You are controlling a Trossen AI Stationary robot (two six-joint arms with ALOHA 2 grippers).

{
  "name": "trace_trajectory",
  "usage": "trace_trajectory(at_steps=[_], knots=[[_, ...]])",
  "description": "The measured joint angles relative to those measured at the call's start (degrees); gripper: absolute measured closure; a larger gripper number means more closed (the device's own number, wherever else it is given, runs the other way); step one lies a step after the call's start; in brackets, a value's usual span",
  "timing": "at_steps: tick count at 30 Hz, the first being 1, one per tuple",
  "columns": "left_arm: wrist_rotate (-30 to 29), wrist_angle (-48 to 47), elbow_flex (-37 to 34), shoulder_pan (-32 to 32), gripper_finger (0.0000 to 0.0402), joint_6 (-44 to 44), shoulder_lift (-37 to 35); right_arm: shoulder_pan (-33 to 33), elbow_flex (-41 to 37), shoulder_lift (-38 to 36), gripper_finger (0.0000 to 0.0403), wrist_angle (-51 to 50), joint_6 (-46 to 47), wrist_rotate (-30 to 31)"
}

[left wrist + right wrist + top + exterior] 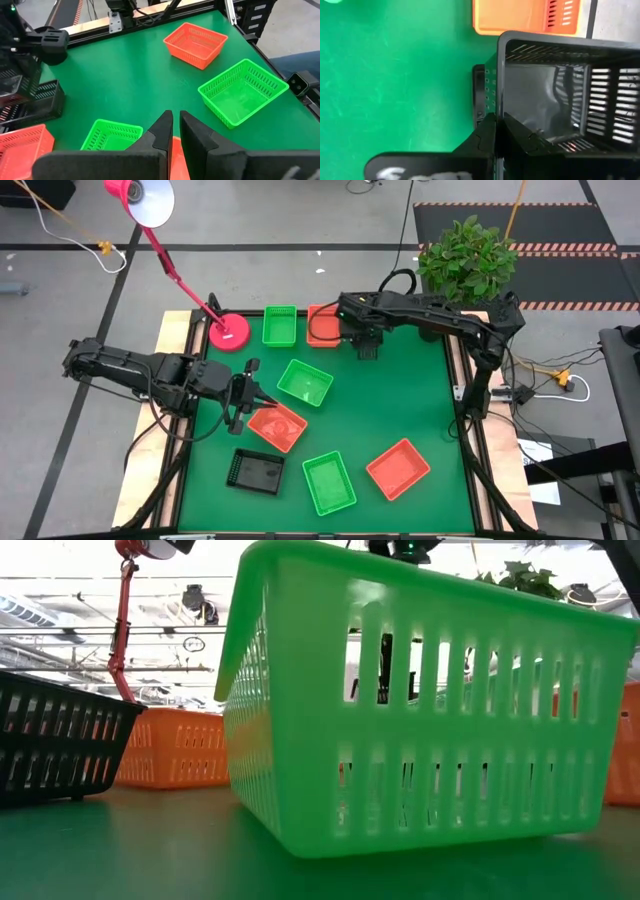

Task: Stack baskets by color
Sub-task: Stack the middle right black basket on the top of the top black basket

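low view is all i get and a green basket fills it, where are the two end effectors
Observer: The left end effector is left of the table's middle, shut and empty above an orange basket.
Operator: and the right one
Observer: The right end effector is at the far edge, shut on the wall of a black basket.
Operator: are the greens stacked
Observer: No, all three lie apart: the far green basket, the middle green basket and the near green basket.
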Motion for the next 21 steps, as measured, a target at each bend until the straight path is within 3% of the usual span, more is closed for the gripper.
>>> trace_trajectory(at_steps=[12,21], knots=[[-0.01,-1.25,-0.02,-0.01,0.0364,-1.27,-0.02,-0.61,-9.76,-0.99,0.0394,7.62,-4.06,-0.02],[0.01,-1.29,-0.02,-0.01,0.0364,-1.32,0.0,-2.66,-12.62,-0.97,0.0394,11.99,-4.17,-0.02]])
